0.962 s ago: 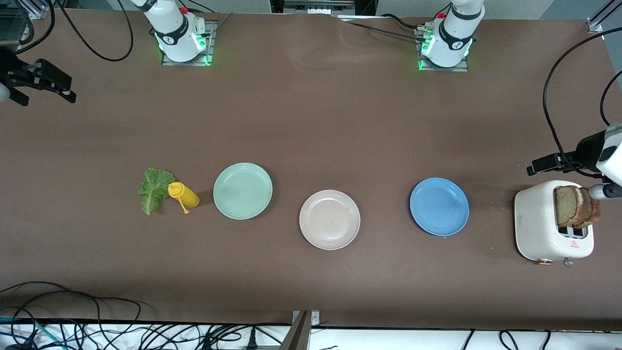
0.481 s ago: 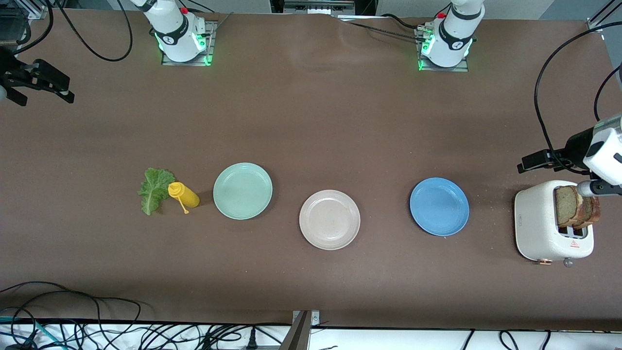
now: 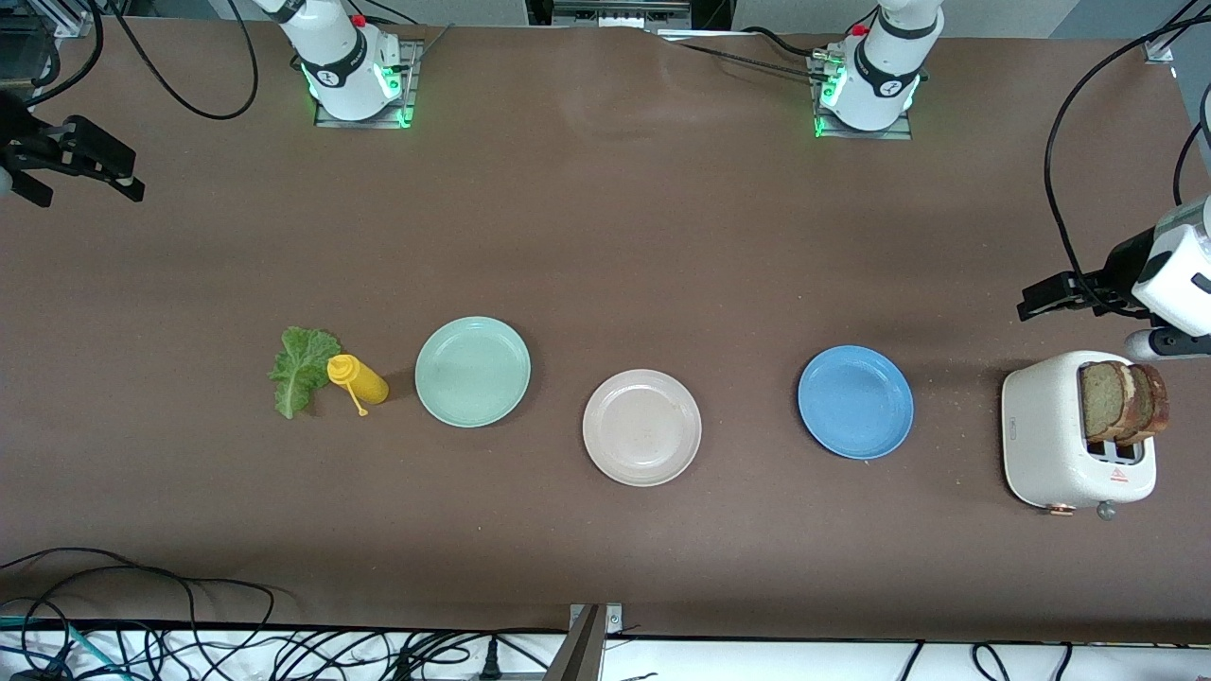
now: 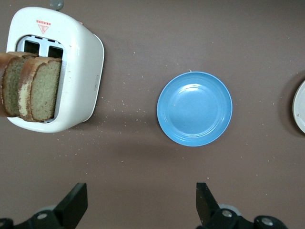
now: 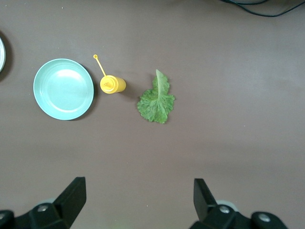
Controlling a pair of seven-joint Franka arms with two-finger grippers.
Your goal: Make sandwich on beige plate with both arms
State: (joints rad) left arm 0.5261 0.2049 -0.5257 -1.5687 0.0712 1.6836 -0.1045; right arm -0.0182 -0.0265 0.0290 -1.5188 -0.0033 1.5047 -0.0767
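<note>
The beige plate (image 3: 641, 427) lies bare mid-table between a mint-green plate (image 3: 472, 371) and a blue plate (image 3: 855, 402). Brown bread slices (image 3: 1121, 402) stand in a white toaster (image 3: 1050, 440) at the left arm's end. A green lettuce leaf (image 3: 301, 369) lies flat toward the right arm's end. My left gripper (image 3: 1041, 301) hangs open and holds nothing, over bare table beside the toaster. In its wrist view I see that gripper (image 4: 141, 204), the bread (image 4: 33, 86), the toaster (image 4: 78, 57) and the blue plate (image 4: 194, 108). My right gripper (image 3: 90, 184) waits open over the table's end. The right wrist view shows this gripper (image 5: 138, 198) and the lettuce (image 5: 156, 100).
A yellow squeeze bottle (image 3: 358, 378) stands upright between the lettuce and the mint-green plate (image 5: 63, 88). Black cables trail along the table edge nearest the front camera and loop down by the left arm's hand. Crumbs dot the table around the toaster.
The left arm's hand has drawn away from the bread in the toaster, toward the robots' side of the table. The right arm has barely shifted.
</note>
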